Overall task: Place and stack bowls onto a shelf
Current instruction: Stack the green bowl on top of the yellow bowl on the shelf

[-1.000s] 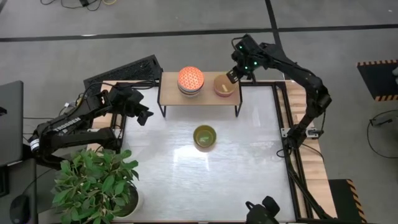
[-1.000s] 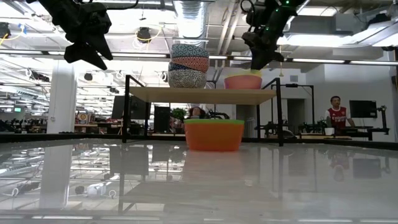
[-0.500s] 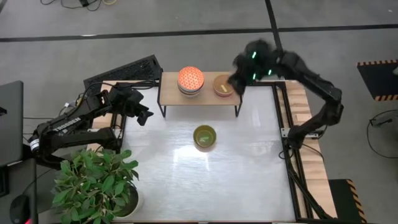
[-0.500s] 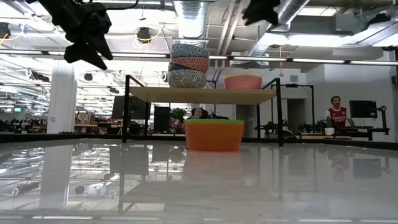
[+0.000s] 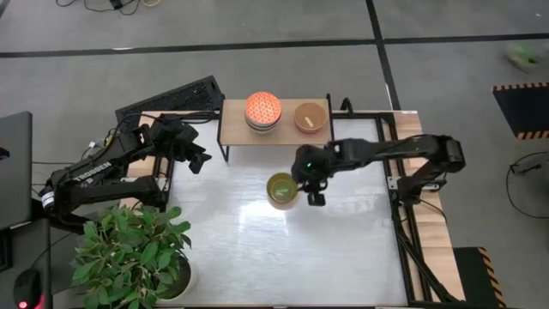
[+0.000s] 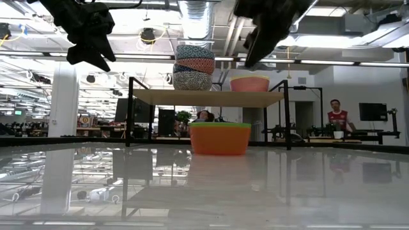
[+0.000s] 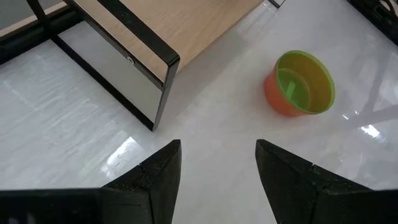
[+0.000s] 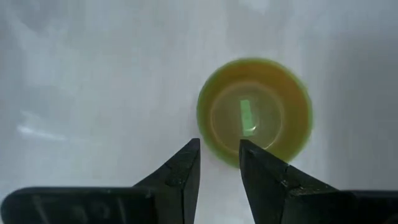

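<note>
Right tool (image 5: 314,194) hangs over the surface (image 5: 343,249) just beside the olive-yellow bowl (image 5: 281,189), fingers slightly parted, gripping nothing. Bowl upright mid-surface, orange outside. Left tool (image 5: 199,160) parted, empty, near shelf (image 5: 232,129).

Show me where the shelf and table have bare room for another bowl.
On the shelf, the left end beside the bowl stack is bare; the stack and pink bowl crowd the rest. The table is bare toward the plant. Its middle is crowded: the right gripper hangs over the green bowl.
</note>
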